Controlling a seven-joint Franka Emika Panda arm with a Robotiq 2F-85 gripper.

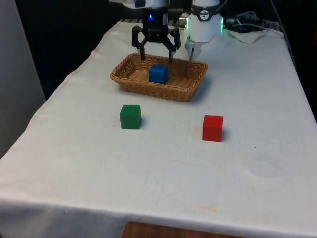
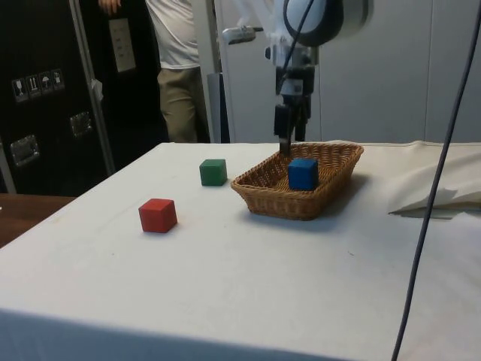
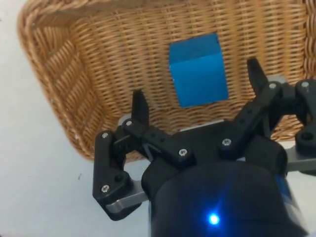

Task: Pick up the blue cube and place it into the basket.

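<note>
Blue cube: we see the blue cube (image 1: 158, 74) lying on the floor of the basket (image 1: 130, 82), resting on the wicker and touching no wall. In the side view the blue cube (image 2: 303, 173) sits near the middle of the basket (image 2: 285, 203).

Gripper: we find the gripper (image 1: 157, 55) hovering just above the basket's middle, over the cube and clear of it. In the side view the gripper (image 2: 287, 147) hangs straight down from the arm, its tips just above the wicker.

Jaws: we read them as spread wide and released (nothing sits between them). In the wrist view the gripper (image 3: 198, 96) frames the blue cube (image 3: 198, 69), which lies free on the weave beyond the fingers (image 3: 140, 106).

Basket: we note a shallow oblong wicker tray (light brown) standing flat on the table (image 1: 163, 168), towards its far end.

Green cube: we see the green cube (image 1: 131, 117) on the cloth, nearer the camera than the basket and towards the front view's left, apart from it.

Red cube: we see the red cube (image 1: 213, 128) on the cloth towards the front view's right, well apart from the green one.

Person: in the side view we see a person (image 2: 177, 60) in a white shirt and khaki trousers standing beyond the table.
</note>
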